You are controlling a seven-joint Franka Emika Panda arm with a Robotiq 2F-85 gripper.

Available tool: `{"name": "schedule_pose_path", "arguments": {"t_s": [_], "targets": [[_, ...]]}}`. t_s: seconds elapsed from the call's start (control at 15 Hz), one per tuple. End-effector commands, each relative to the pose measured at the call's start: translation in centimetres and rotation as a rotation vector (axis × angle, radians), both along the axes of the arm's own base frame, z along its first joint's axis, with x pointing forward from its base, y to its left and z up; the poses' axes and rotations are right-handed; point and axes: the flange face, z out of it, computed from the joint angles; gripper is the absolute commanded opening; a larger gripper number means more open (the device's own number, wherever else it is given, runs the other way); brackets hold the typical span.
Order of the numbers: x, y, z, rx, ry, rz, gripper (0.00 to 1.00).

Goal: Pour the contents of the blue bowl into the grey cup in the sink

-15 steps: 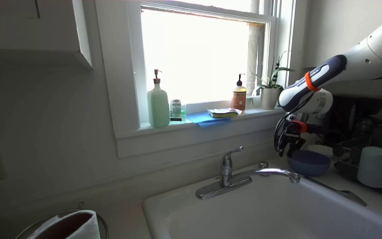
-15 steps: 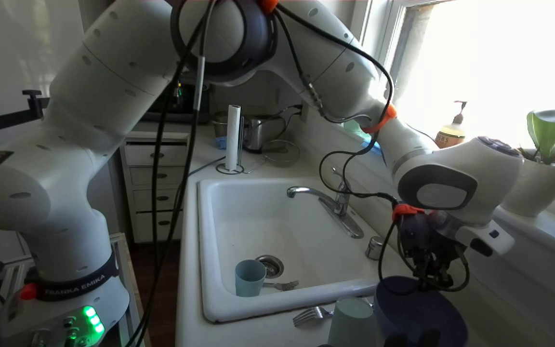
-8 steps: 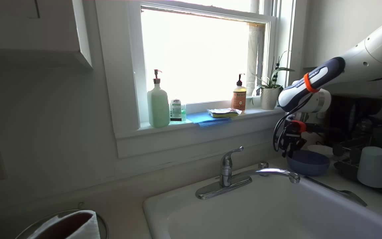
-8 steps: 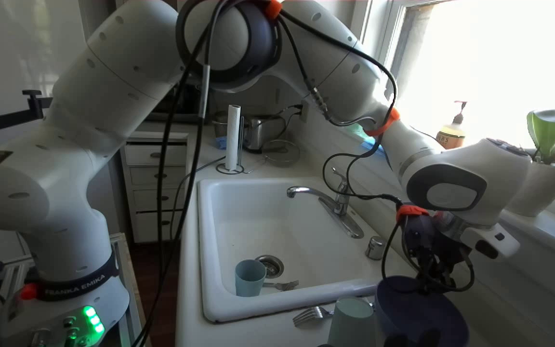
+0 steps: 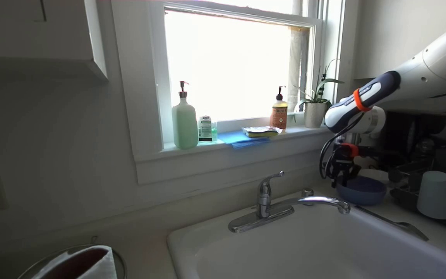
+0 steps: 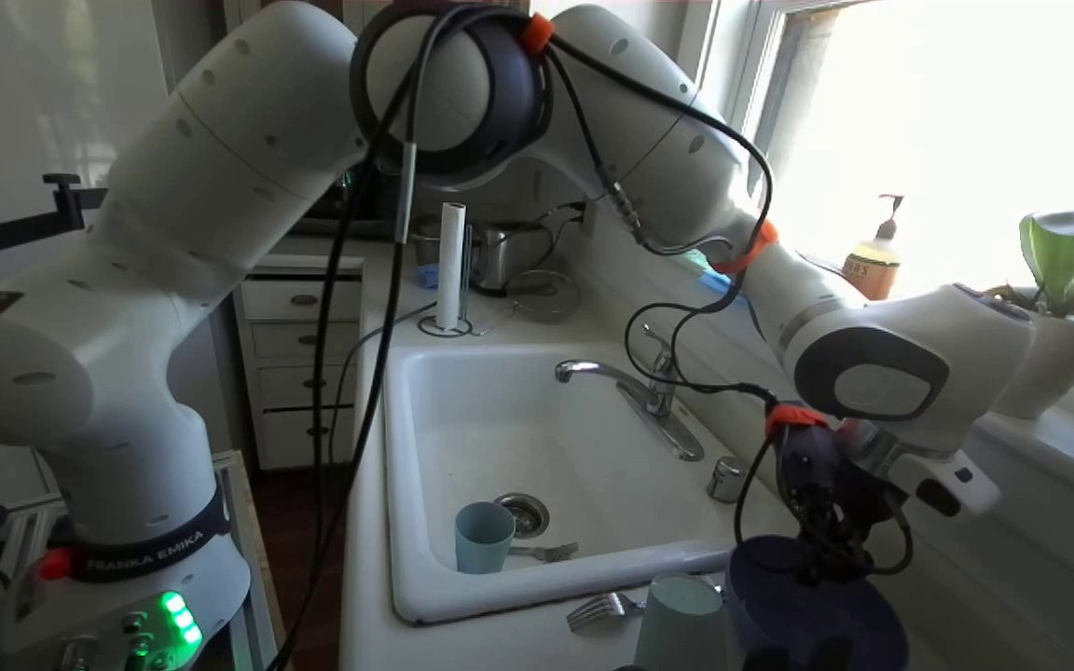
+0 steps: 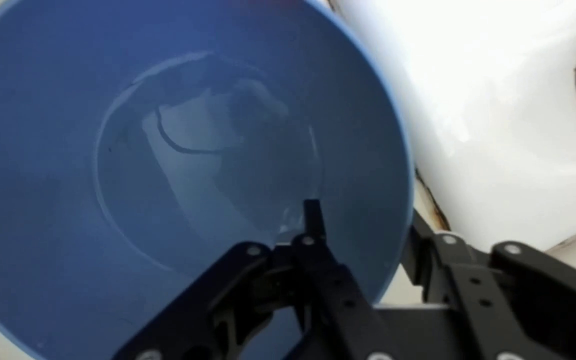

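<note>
The blue bowl [image 5: 364, 192] stands upright on the counter beside the sink [image 6: 406, 485], and also shows in an exterior view [image 6: 812, 620]. In the wrist view the bowl [image 7: 58, 200] fills the left side; glossy reflections at its bottom look like clear liquid. My gripper [image 7: 365, 225] is open and straddles the bowl's near right rim, one finger inside and one outside, with a gap around the wall. The gripper also shows low over the bowl in both exterior views [image 5: 339, 181] [image 6: 821, 554]. The grey-blue cup [image 6: 484, 540] stands upright in the sink near the drain.
A pale upside-down cup [image 5: 437, 195] stands on a dark dish rack close to the bowl. A fork [image 6: 604, 610] lies by the sink's edge, another [image 6: 551, 552] inside it. The chrome faucet [image 5: 263, 199], the wall and the sill plant [image 5: 315, 112] are near the arm.
My gripper has moved down a little and toward the bowl's rim, so its fingers sit lower around it. The arm's upper links have shifted down slightly. The bowl stays almost in place.
</note>
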Motion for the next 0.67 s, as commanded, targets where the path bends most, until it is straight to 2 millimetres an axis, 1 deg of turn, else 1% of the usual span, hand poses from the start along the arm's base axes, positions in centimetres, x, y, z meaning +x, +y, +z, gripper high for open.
{"name": "schedule_pose_path", "arguments": {"t_s": [0.0,0.07,0.13,0.27,0.33,0.4,0.6], "targets": [[0.3,-0.7,0.3,0.015,0.029,-0.01,0.08],[0.2,-0.8,0.3,0.018,0.032,-0.01,0.02],[0.2,-0.8,0.4,0.021,0.033,-0.01,0.01],[0.2,-0.9,0.8,0.03,0.038,-0.009,0.0],[0.2,-1.0,1.1,0.031,0.037,-0.01,0.02],[0.2,-1.2,1.4,0.032,0.036,-0.013,0.0],[0.2,-1.2,2.9,0.039,0.03,-0.021,0.01]]}}
